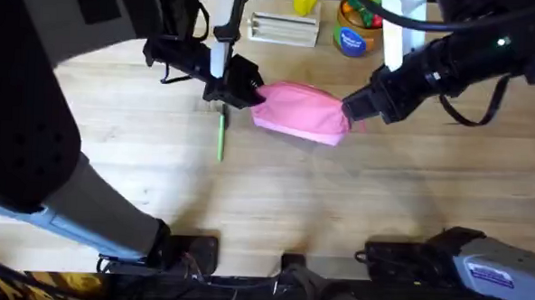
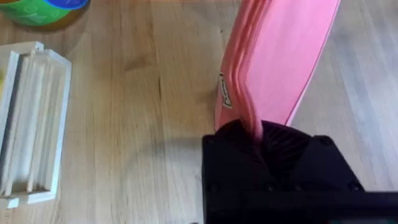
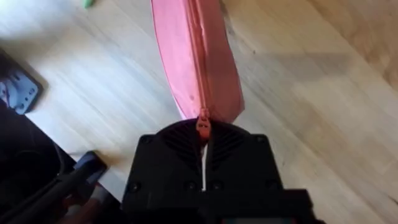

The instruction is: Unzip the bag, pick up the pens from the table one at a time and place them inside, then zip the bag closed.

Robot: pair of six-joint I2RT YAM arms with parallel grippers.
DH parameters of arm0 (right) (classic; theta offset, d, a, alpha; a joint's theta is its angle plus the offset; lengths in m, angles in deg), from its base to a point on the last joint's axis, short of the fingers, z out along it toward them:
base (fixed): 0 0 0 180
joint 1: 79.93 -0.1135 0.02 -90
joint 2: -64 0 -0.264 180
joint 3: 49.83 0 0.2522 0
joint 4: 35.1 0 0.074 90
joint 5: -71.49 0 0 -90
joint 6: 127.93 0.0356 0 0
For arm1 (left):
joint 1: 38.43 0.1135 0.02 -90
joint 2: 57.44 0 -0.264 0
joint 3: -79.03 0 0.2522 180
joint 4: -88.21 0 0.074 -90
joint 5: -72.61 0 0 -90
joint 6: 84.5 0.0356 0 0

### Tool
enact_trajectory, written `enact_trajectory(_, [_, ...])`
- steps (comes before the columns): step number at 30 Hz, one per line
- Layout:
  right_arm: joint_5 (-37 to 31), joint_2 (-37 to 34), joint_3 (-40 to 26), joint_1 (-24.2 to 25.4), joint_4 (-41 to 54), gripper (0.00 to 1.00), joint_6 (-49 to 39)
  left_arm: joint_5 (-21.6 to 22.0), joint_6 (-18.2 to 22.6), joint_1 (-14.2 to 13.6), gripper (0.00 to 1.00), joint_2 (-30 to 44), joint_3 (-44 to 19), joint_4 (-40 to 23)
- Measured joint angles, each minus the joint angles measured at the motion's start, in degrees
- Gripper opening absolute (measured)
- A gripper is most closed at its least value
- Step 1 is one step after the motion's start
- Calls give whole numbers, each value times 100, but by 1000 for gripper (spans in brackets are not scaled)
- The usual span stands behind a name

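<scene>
The pink bag [image 1: 301, 113] is held up above the table [image 1: 274, 196], behind its middle, with a gripper at each end. My left gripper [image 1: 247, 93] is shut on the bag's left end; the left wrist view shows the pink fabric [image 2: 280, 56] pinched between the black fingers [image 2: 236, 155]. At the right end, my right gripper [image 1: 355, 107] is shut on the zipper pull [image 3: 202, 124], and the zipper line along the bag [image 3: 196, 62] looks closed. A green pen [image 1: 221, 136] lies on the wood just in front of the left gripper, and its tip [image 3: 89, 3] shows in the right wrist view.
A white ribbed holder [image 1: 282, 28] [image 2: 31, 124] sits at the back of the table. To its right stands a colourful cup [image 1: 354, 32] [image 2: 43, 9]. A yellow object [image 1: 304, 1] is behind them. Bare wood lies in front of the bag.
</scene>
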Motion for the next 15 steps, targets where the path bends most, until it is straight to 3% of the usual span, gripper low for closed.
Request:
enact_trajectory(8, [658, -3, 0, 4, -972, 31, 5, 218, 0, 137, 42, 2, 0, 43])
enact_trajectory(15, [810, -395, 0, 12, -1045, 31, 78, 478, 0, 156, 41, 2, 0, 46])
